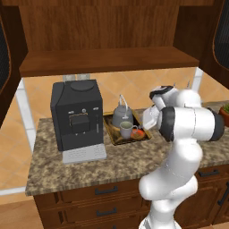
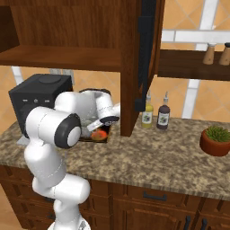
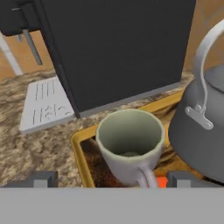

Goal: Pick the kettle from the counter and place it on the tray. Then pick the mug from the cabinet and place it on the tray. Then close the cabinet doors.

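Note:
The golden-rimmed tray [image 3: 80, 151] lies on the granite counter [image 1: 89, 165], just right of the coffee machine. On it stand the dark-grey kettle [image 3: 201, 131] with its wire handle and, in front of it, the grey-beige mug [image 3: 129, 144], upright with its handle toward the hand. My gripper [image 3: 113, 179] is open; its dark fingertips [image 3: 43, 178] stand wide on either side of the mug without touching it. From the left base view the kettle [image 1: 121, 115] and mug [image 1: 126, 129] sit together on the tray [image 1: 117, 139]. The cabinet [image 1: 107, 60] above is open, its doors [image 1: 222, 36] swung out.
A big black coffee machine [image 1: 77, 114] stands left of the tray. A small orange-red patch of the tray's printed pattern shows by the mug. In the right base view, the open door [image 2: 146, 54] hangs close to my arm; two bottles [image 2: 155, 116] and a potted plant [image 2: 216, 140] stand to the right.

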You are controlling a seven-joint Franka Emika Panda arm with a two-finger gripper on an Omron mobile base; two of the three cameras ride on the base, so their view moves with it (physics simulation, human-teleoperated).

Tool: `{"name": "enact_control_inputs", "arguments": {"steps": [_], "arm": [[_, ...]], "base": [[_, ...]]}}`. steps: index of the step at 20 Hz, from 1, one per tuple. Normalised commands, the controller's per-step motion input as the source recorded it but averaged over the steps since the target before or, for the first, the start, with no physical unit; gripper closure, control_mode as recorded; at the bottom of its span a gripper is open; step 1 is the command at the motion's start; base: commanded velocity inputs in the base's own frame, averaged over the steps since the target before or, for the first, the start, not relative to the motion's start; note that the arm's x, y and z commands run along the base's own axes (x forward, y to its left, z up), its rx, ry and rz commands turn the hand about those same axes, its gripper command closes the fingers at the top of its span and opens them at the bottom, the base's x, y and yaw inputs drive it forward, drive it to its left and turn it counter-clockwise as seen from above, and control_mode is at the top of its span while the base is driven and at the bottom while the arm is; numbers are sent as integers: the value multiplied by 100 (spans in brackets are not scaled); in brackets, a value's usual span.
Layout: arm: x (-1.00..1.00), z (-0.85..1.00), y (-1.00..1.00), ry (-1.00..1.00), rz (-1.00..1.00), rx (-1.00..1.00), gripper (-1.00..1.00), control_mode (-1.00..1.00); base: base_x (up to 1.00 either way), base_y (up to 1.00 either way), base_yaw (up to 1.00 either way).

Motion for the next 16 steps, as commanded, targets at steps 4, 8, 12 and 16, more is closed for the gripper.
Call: {"name": "enact_control_inputs", "arguments": {"steps": [4,8,12,16], "arm": [[-54,48,1,0,-4,0,-100,-100],[-62,32,3,-1,-21,0,-100,-100],[-57,25,10,-1,-28,0,-100,-100],[-53,34,7,0,-32,0,-100,-100]], "base": [[0,0,0],[0,0,0],[0,0,0],[0,0,0]]}}
